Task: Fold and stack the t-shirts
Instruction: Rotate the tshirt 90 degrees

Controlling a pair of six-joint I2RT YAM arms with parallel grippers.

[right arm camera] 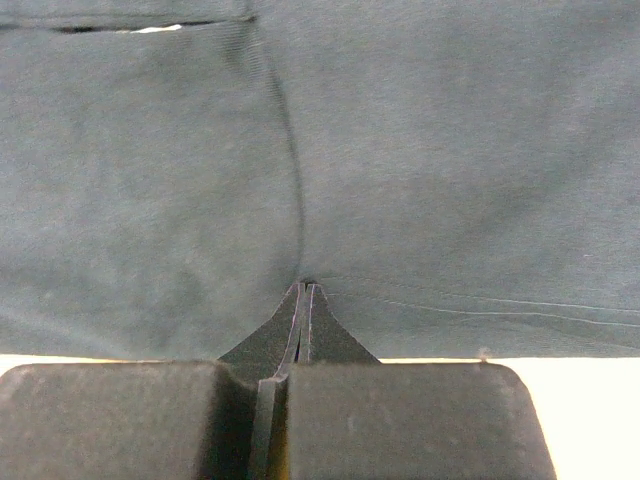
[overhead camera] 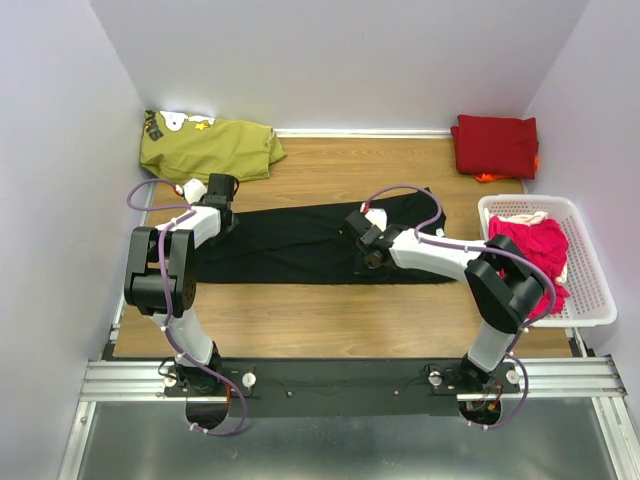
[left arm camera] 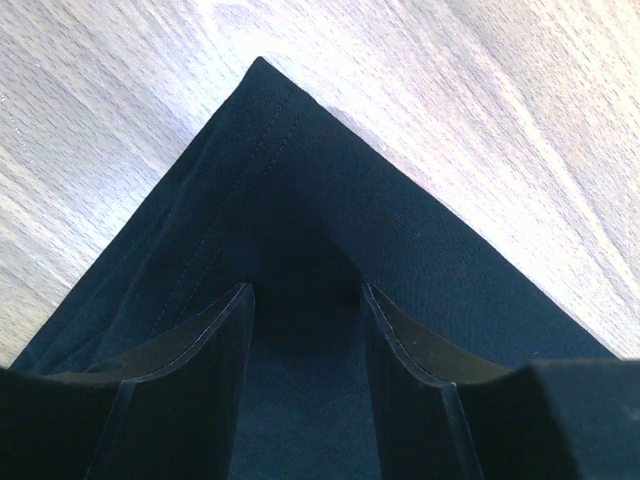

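Note:
The black t-shirt (overhead camera: 290,245) lies as a long flat strip across the middle of the table. My left gripper (overhead camera: 225,205) is half open over its far left corner; in the left wrist view its fingers (left arm camera: 305,300) straddle the pointed corner of the black cloth (left arm camera: 300,180). My right gripper (overhead camera: 358,232) sits on the strip right of its middle; in the right wrist view it (right arm camera: 305,290) is shut, pinching the black cloth (right arm camera: 420,180) at a crease. A folded dark red t-shirt (overhead camera: 495,145) lies at the back right. Bright pink t-shirts (overhead camera: 535,250) fill a basket.
A white plastic basket (overhead camera: 590,300) stands at the right edge. An olive green shirt (overhead camera: 205,148) with a print lies crumpled at the back left corner. Walls close the table on three sides. Bare wood (overhead camera: 330,320) shows in front of the strip.

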